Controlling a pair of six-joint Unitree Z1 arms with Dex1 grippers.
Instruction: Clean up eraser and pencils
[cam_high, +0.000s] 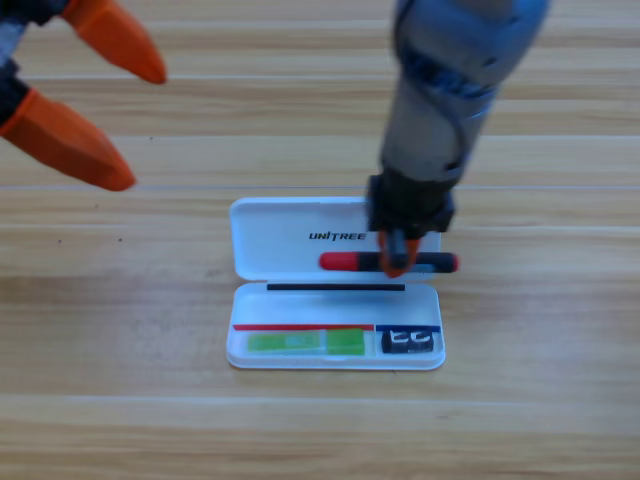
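Two grippers showing: my right gripper (399, 262) points straight down at frame centre, clamping the red-and-black pencil (345, 262) over the case lid (275, 240). My left gripper (118, 125) waits upper left, jaws spread wide.

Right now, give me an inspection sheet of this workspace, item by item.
Surface: wooden table, plank grain, no spills seen.
Case: white case lies open, lid folded back toward the arms.
Green pencil: green pencil lies in the long compartment of the tray.
Eraser: eraser lies in the small compartment at the tray's right end.
Red-and-black pencil: red-and-black pencil is held level over the lid, not yet in the tray.
Clutter: nothing seen.
Grippers: right gripper is shut on the red-and-black pencil over the case; left gripper waits at the upper left corner, jaws open.
Cables: black cable runs along the right arm.
Surroundings: nothing seen beyond the table.
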